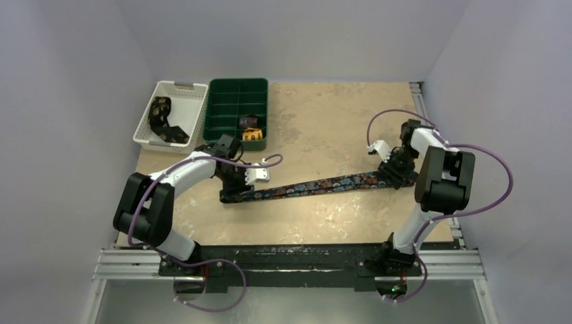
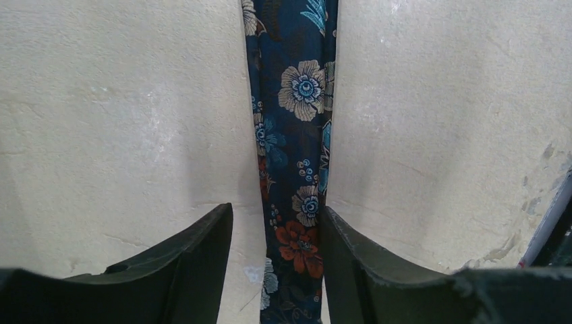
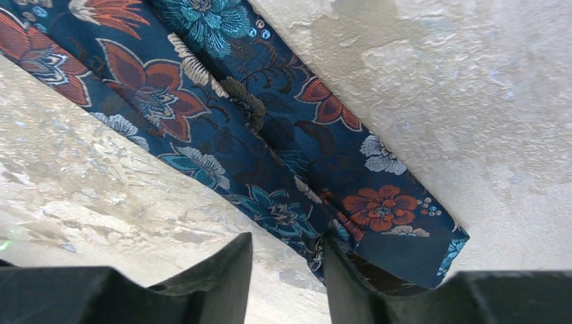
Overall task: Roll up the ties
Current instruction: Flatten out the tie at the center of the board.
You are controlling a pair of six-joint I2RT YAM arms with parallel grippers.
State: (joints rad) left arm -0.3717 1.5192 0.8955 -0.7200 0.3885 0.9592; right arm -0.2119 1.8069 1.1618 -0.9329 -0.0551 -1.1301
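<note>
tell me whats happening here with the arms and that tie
A navy floral tie lies flat across the table. The left gripper straddles its narrower end, the right gripper is at its wide end; both have jaws apart, gripping nothing. This tie isn't rolled yet. Rolled ties sit in the green tray.

The top view is bright and evenly lit, and only faint, soft shadows lie on the table (image 1: 324, 216). In both wrist views the flowers on the navy tie (image 2: 297, 135) look sharp, but the black fingers (image 2: 195, 270) at the bottom are very dark and a little fuzzy. The bare table looks pale and washed out in places.
</note>
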